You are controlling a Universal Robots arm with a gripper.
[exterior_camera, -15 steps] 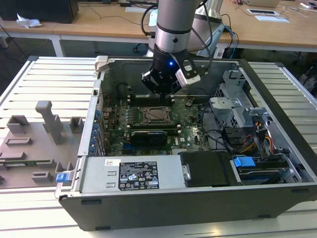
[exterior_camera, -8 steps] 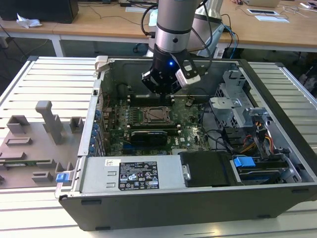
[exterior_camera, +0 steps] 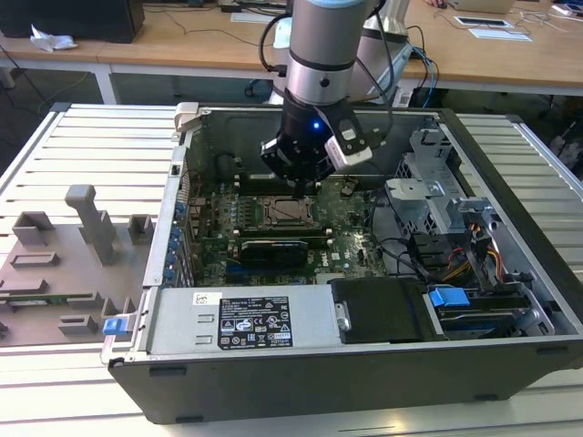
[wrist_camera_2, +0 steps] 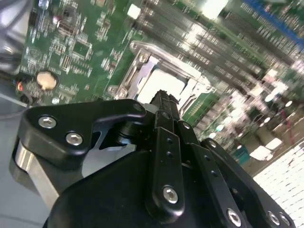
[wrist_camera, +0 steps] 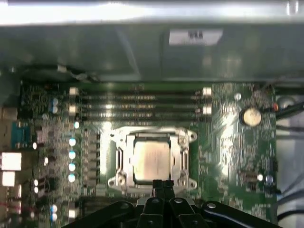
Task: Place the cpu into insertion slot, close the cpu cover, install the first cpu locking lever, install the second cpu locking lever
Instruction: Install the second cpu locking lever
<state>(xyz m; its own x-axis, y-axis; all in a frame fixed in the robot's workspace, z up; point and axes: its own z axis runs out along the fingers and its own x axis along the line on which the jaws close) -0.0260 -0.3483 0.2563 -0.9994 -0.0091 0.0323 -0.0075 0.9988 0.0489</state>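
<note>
One open computer case [exterior_camera: 301,364] lies on the slatted worktop [exterior_camera: 82,137], and the single arm reaches down into it with the jaws [exterior_camera: 305,185] hanging just above the green motherboard [exterior_camera: 351,228]. Directly beneath the jaws, a little ahead of their tips, sits the insertion slot [wrist_camera: 153,158] with its silver rim; in the first wrist view the cpu cover [wrist_camera: 120,153] appears to lie down flat around it, framing the cpu [wrist_camera: 151,156], whose dull silver top shows through the window. The chip looks seated flat and square in the socket, its edges parallel to the memory slots [wrist_camera: 140,105] beyond it, so it has no real long axis; the frame around it runs slightly longer from side to side, along those slots. In both wrist views the two dark fingers [wrist_camera_2: 164,142] stand pressed together with no gap and nothing between them, their tips just past the near edge of the cover. Whether the locking levers are latched cannot be told.
</note>
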